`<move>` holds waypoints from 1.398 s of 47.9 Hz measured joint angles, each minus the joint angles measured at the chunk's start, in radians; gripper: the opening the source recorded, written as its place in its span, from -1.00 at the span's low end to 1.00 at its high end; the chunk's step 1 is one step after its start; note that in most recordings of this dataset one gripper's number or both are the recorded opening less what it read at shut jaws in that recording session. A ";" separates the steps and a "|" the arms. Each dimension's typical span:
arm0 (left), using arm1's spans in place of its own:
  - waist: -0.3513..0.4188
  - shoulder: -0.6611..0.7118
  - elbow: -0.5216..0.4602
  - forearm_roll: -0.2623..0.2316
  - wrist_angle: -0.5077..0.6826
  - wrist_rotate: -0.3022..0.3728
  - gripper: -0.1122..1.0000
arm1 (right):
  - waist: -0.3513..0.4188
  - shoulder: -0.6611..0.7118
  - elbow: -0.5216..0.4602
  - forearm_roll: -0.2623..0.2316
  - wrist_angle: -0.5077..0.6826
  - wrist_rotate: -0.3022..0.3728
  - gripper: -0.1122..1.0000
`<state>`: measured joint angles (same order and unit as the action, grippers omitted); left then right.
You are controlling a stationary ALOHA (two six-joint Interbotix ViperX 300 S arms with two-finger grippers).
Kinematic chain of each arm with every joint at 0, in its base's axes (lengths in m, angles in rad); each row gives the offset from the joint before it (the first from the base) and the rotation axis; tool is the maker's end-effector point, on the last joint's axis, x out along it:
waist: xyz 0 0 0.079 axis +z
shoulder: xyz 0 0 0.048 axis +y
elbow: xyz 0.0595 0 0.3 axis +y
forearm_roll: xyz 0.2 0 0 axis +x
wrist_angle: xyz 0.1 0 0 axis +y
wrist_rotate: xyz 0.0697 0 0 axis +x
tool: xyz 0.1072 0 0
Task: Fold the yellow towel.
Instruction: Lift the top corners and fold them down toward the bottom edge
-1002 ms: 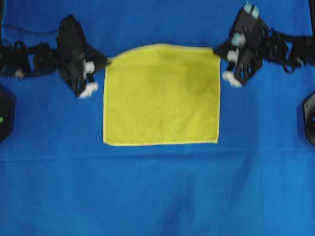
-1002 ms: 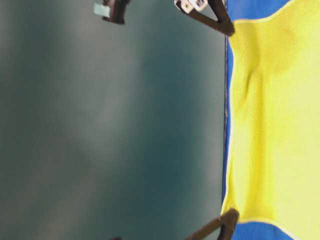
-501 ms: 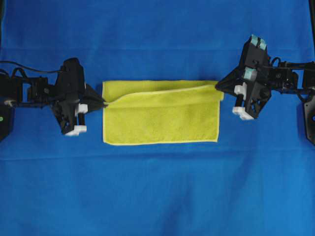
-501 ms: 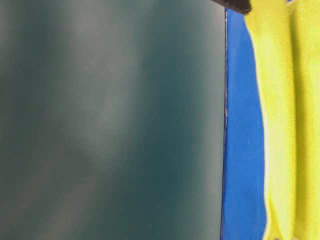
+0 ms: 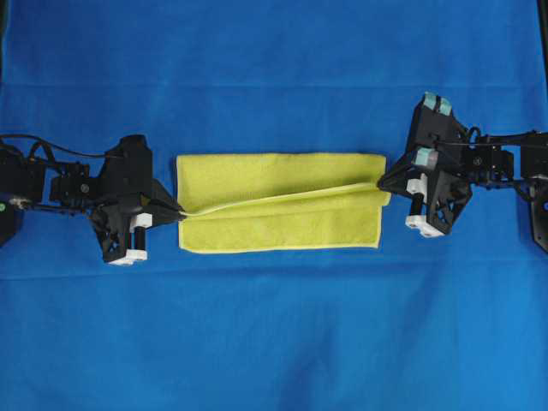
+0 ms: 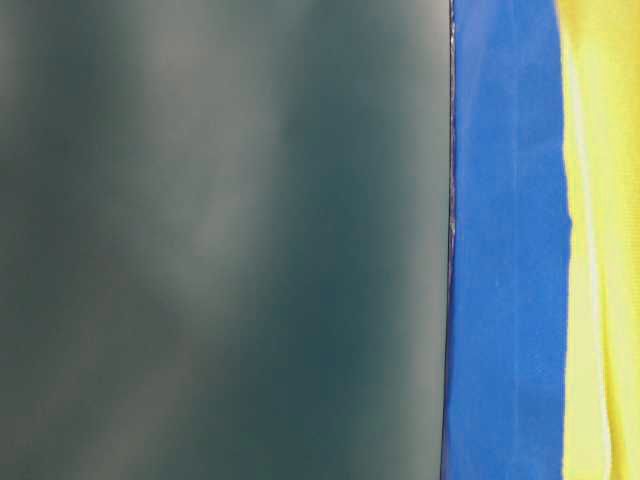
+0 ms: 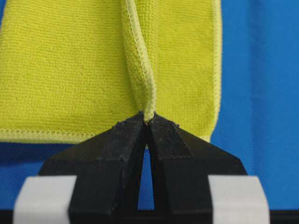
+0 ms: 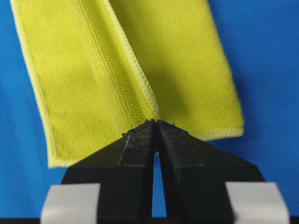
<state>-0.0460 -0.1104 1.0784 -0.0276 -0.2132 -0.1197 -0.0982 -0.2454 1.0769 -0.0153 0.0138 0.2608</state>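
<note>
Left pincer point(image 7: 148, 122) and right pincer point(image 8: 156, 122), jaws pinched tight, each grip a hemmed corner of the yellow towel point(image 5: 282, 201). The towel lies half-folded between them on the blue sheet point(image 5: 274, 334), its lifted hem stretched across. Bare sheet surrounds it. The table-level view crops the towel point(image 6: 610, 240) and shows neither pincer.

yellow towel point(image 5: 282, 201): 1; blue sheet point(image 5: 274, 334) over the surface: 1; robot arms: 2, the left gripper point(image 5: 178, 211) and the right gripper point(image 5: 382, 181); fingers point(image 7: 128, 140) per gripper: 2, so 4 in all; white finger mounts seen in each wrist view: 2
</note>
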 measured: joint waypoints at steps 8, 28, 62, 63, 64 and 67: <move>-0.005 0.029 -0.018 0.000 0.000 -0.002 -0.78 | 0.000 0.021 0.002 0.002 0.000 0.003 -0.75; -0.040 0.037 -0.034 0.000 0.000 -0.005 -0.77 | 0.043 0.028 0.002 0.009 -0.014 0.035 -0.75; -0.170 -0.052 -0.040 0.000 0.091 -0.063 0.10 | 0.213 0.003 -0.018 0.011 0.006 0.089 0.23; -0.172 -0.057 -0.040 0.000 0.092 -0.066 0.10 | 0.215 -0.005 -0.018 0.011 0.011 0.089 0.24; -0.172 -0.060 -0.040 0.000 0.094 -0.069 0.11 | 0.213 -0.012 -0.018 0.011 0.017 0.087 0.24; -0.170 -0.072 -0.037 0.000 0.098 -0.075 0.10 | 0.213 -0.037 -0.020 0.009 0.029 0.086 0.25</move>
<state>-0.2163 -0.1825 1.0416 -0.0276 -0.1150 -0.1948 0.1150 -0.2823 1.0569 -0.0061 0.0430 0.3467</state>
